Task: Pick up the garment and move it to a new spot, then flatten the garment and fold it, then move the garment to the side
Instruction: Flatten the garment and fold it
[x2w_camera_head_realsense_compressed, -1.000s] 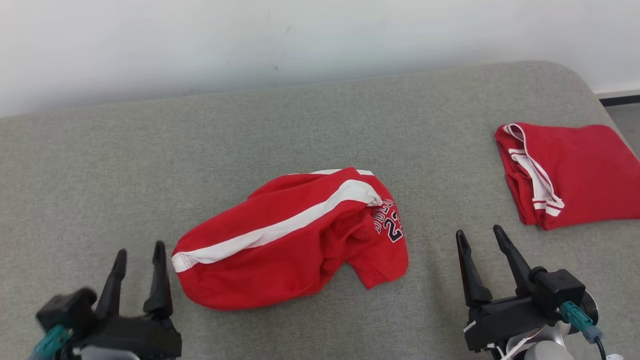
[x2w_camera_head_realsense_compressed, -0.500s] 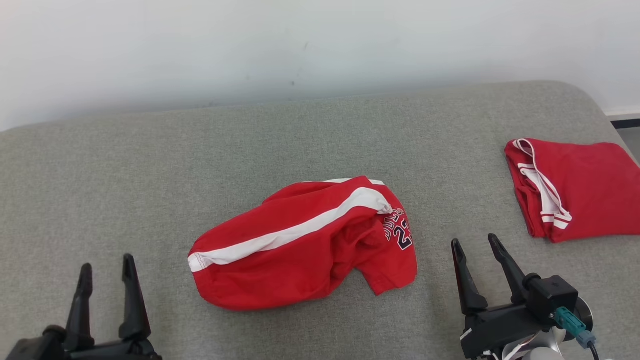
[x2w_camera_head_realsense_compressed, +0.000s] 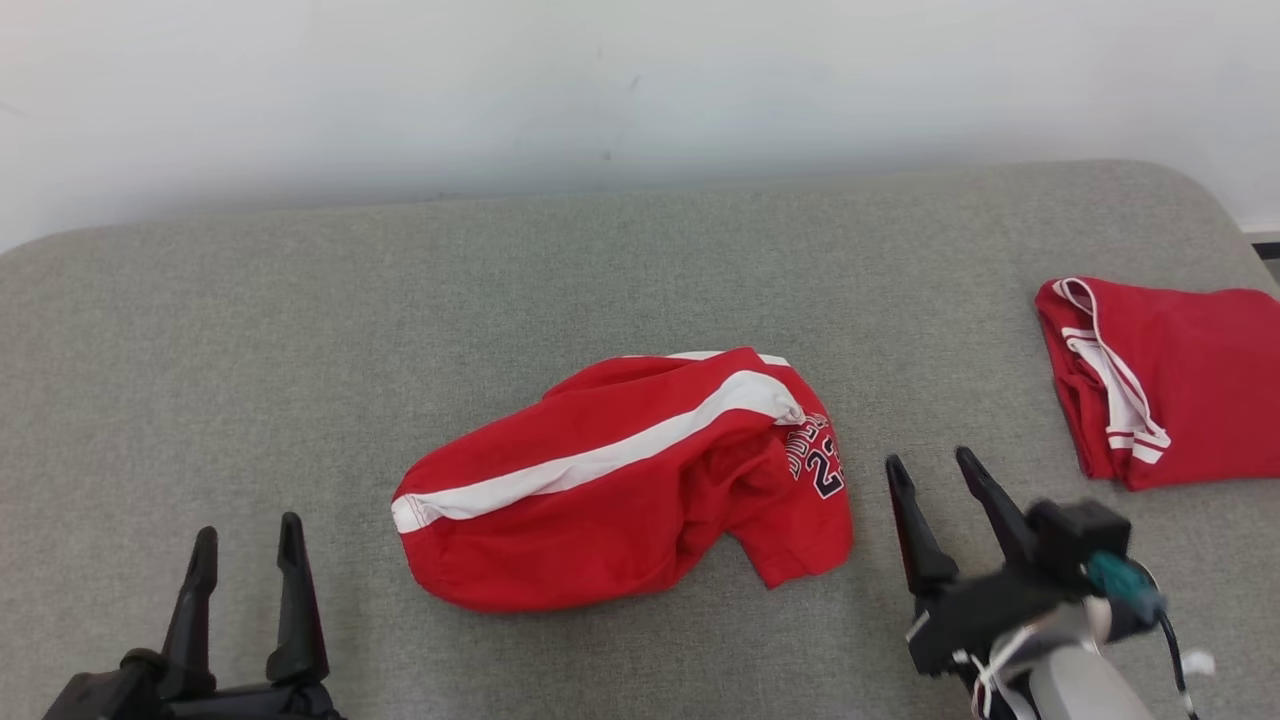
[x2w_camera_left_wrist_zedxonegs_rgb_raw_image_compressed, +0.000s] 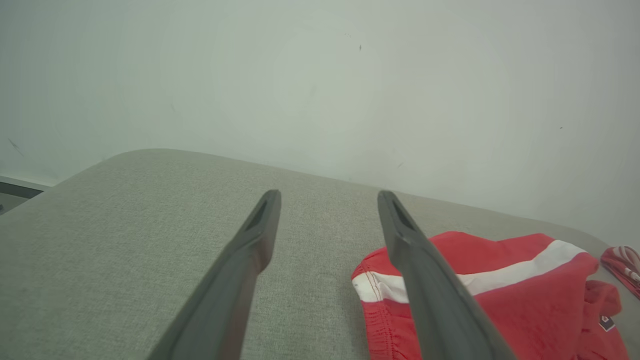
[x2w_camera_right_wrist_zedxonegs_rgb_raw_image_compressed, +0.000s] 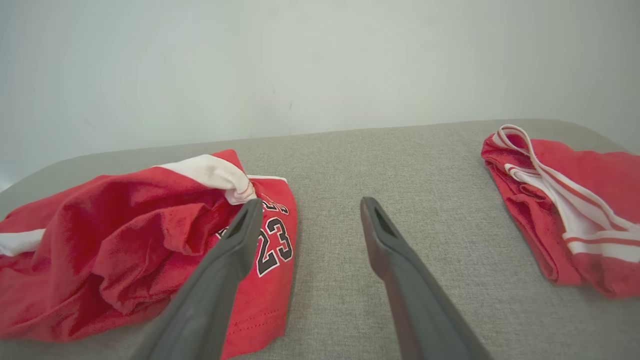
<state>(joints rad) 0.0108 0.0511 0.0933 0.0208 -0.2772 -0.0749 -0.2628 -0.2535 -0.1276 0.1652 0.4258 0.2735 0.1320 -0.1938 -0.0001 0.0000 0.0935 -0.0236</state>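
At the near edge of the grey padded surface (x2w_camera_head_realsense_compressed: 300, 330), the 2 grippers stand on either side of the work, fingers pointing toward the far edge. The left gripper (x2w_camera_head_realsense_compressed: 248, 530) sits near the near-left part of the surface, jaws spread wide and holding nothing. The right gripper (x2w_camera_head_realsense_compressed: 930, 460) is at the near-right, also spread wide and empty, its inner finger just beside the garment's printed flap but not touching it.

Between them lies the garment (x2w_camera_head_realsense_compressed: 620, 490), red shorts crumpled into a mound about midway between the left and right edges and somewhat nearer the near edge than the far one. A white stripe (x2w_camera_head_realsense_compressed: 600, 462) runs diagonally over the top, from the gathered waistband at the left end up to a bunched knot at the right. Below that knot a flat hem flap carries the number 23 (x2w_camera_head_realsense_compressed: 826, 470).

The step in hand looks like the first pick-up, not yet begun. To do it well, each gripper should probably take 1 end: the left on the waistband where the stripe ends, the right on the flat flap. The fingers should come in low along the surface so that they slide under cloth rather than press the mound down. Lifting both ends together would let the folds fall open.

Farther off, against the right edge, a second red garment (x2w_camera_head_realsense_compressed: 1180, 380) lies folded, well apart. The new spot is best chosen away from it. Beyond the far edge rises a pale wall (x2w_camera_head_realsense_compressed: 600, 80).
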